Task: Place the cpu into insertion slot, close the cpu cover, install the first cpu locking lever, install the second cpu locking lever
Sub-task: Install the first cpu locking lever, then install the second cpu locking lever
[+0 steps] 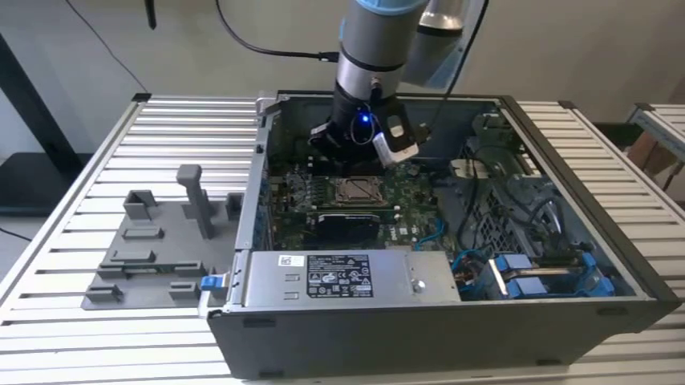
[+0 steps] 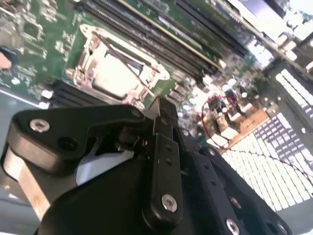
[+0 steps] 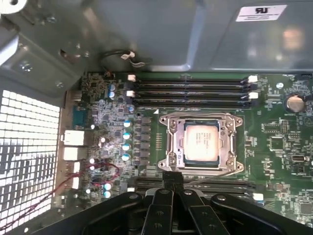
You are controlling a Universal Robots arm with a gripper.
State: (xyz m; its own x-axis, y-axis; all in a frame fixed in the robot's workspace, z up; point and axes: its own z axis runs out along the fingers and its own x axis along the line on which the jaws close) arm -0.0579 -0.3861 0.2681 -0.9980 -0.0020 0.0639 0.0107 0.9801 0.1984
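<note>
The claw (image 3: 172,179) is being held clenched and empty just beside the insertion slot (image 3: 204,142), where the cpu (image 3: 201,142) is being kept under the cpu cover (image 3: 230,142).

A lab or workshop: opened computer case (image 1: 450,241) on a slatted metal desk (image 1: 128,160), grey fixture block (image 1: 160,241) alongside.

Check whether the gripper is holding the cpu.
No. In the first wrist view the cpu sits in the slot, under the cover, apart from the gripper.
</note>
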